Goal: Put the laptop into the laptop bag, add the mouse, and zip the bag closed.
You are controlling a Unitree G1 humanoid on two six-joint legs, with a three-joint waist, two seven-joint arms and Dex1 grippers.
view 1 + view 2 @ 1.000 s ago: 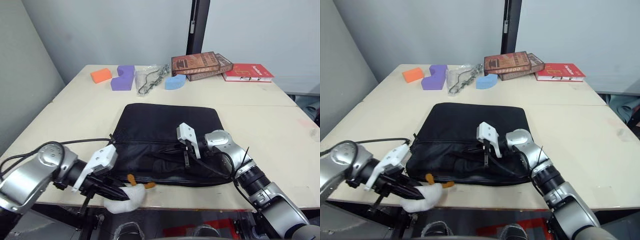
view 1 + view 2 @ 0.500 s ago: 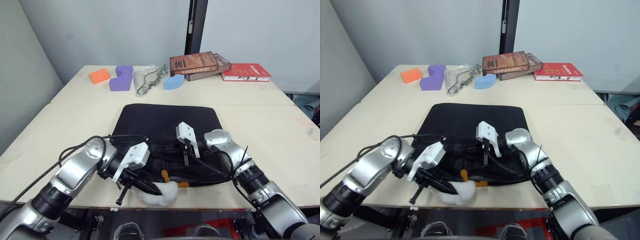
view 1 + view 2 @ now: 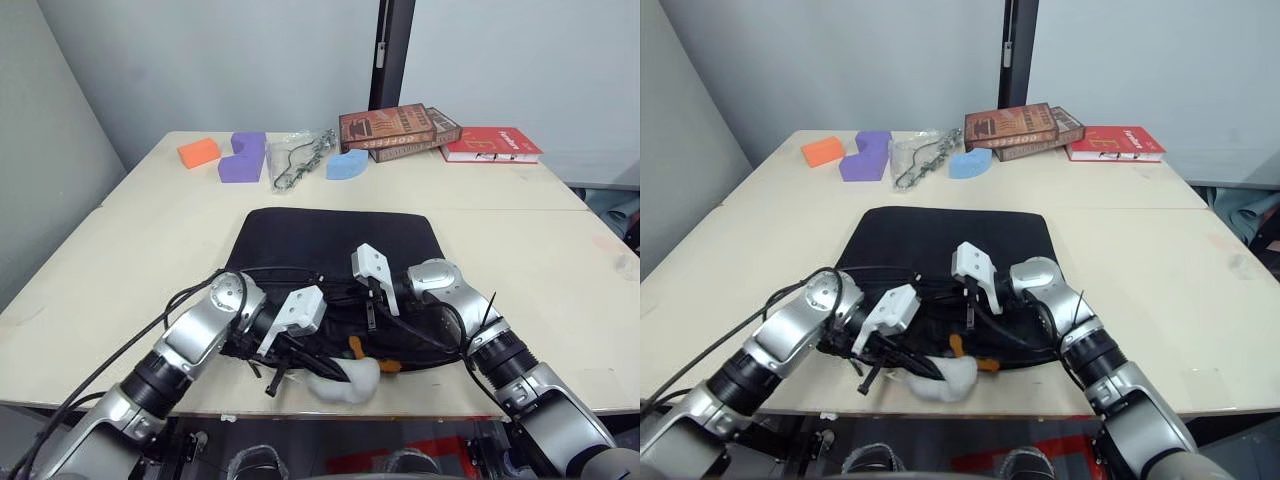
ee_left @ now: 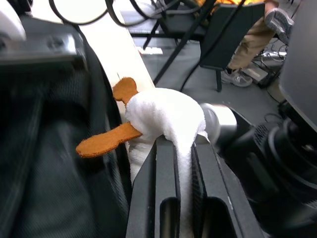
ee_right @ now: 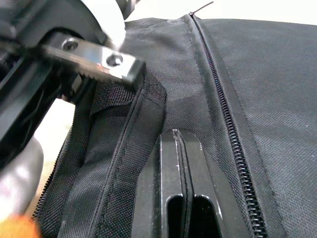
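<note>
Cream table [image 3: 520, 235] carries the black laptop bag [image 3: 335, 240], flat at centre near the front edge. Left gripper [image 4: 176, 178], fingers clamped on a white plush toy [image 3: 343, 378] with orange feet, has carried it rightward along the bag's front edge since a second ago, from the near-left corner to mid-edge. Right gripper [image 5: 179, 168] stays on the bag's top beside a zipper [image 5: 223, 99], fingers pressed together
</note>
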